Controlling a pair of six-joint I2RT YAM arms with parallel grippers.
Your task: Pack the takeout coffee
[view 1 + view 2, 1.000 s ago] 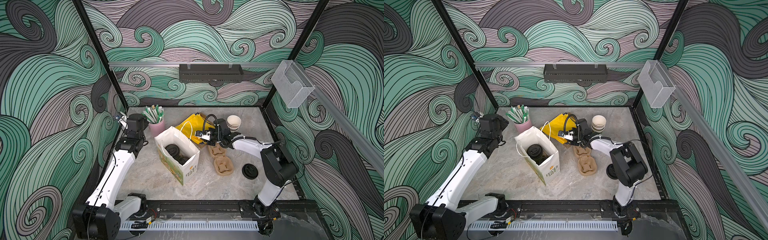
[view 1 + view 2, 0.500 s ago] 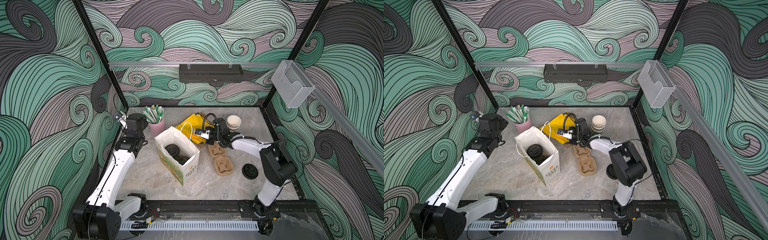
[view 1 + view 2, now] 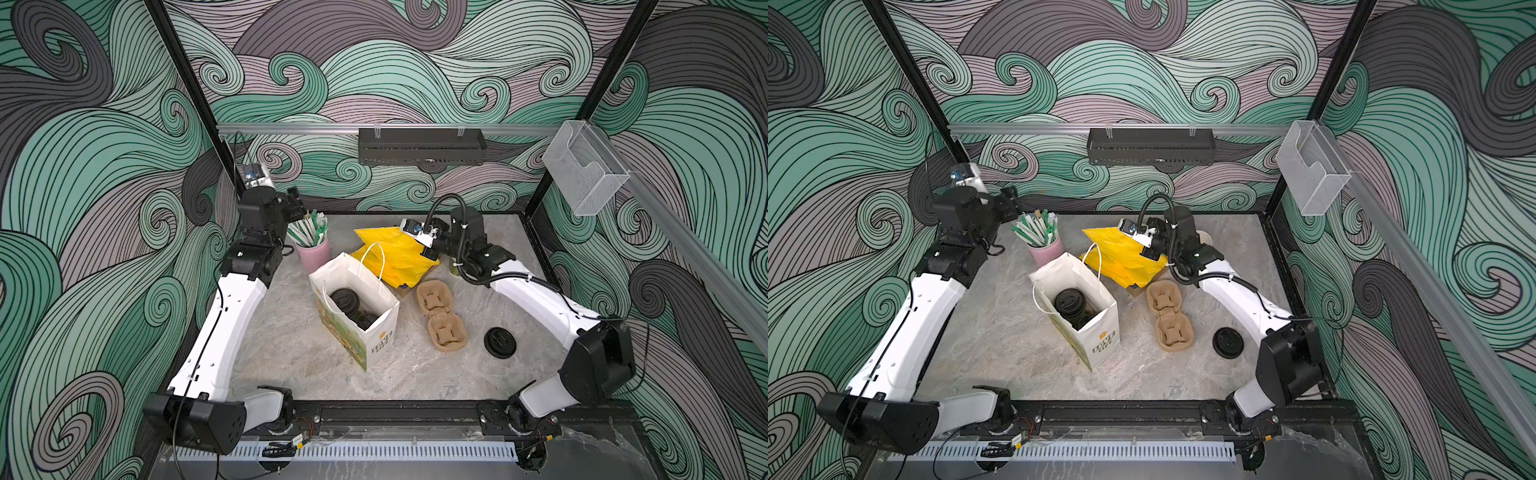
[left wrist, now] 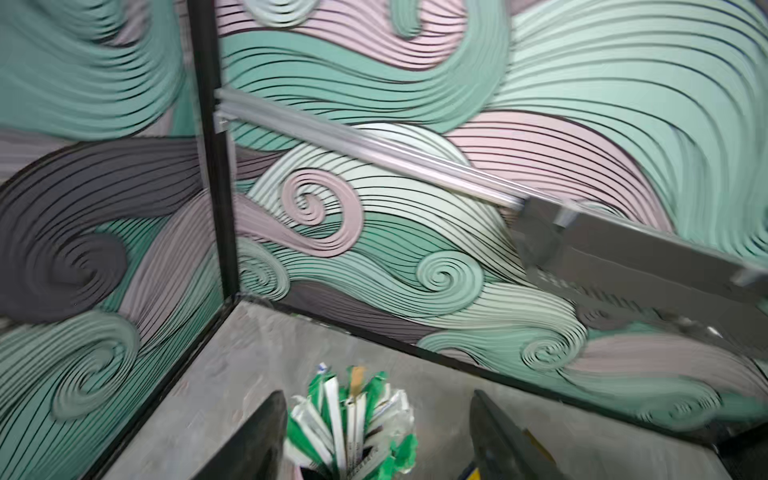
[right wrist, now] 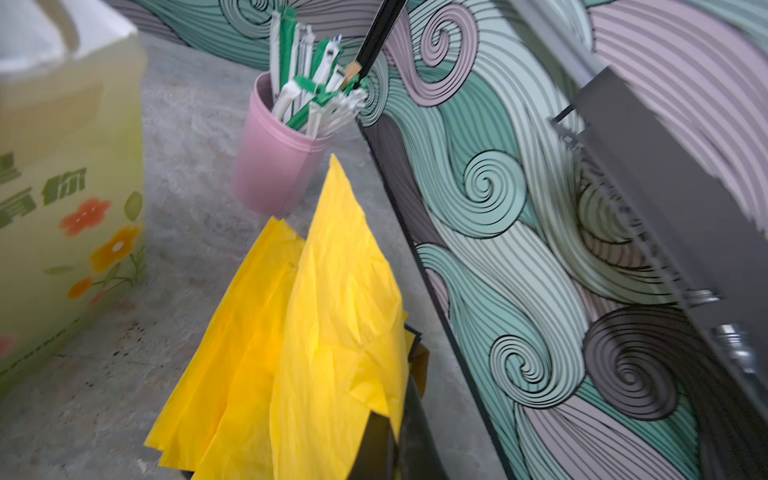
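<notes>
**Coffee in bag; right tool clamped on yellow paper**

- takeout coffee (image 3: 1070,302): stands inside the white paper bag (image 3: 376,332), which is upright mid tabletop (image 3: 291,353). From above, only its black sip lid shows in both top views. A second dark round shape sits just beside it in the bag; cannot tell what it is.
- right tool (image 3: 430,251): over the far side of the tabletop, jaws clenched on the yellow paper (image 5: 324,311). The right wrist view shows the sheet pinched at the fingers and hanging tent-like toward the tabletop. The rest of the yellow pile lies behind the bag, touching its rear edge in both top views.
- left tool (image 4: 376,395): released, jaws wide apart. It hovers well above the pink cup (image 3: 313,255) at the far left. The left wrist view shows the wrapped straws (image 4: 353,415) between the two fingers, lower down; contact cannot be judged.
- cardboard cup carrier (image 3: 440,316): flat on the tabletop, just right of the bag.
- loose black lid (image 3: 500,343): on the tabletop, near the carrier's right side, apart from it.
- stack of cups (image 3: 1204,237): behind the right arm, mostly hidden.
</notes>
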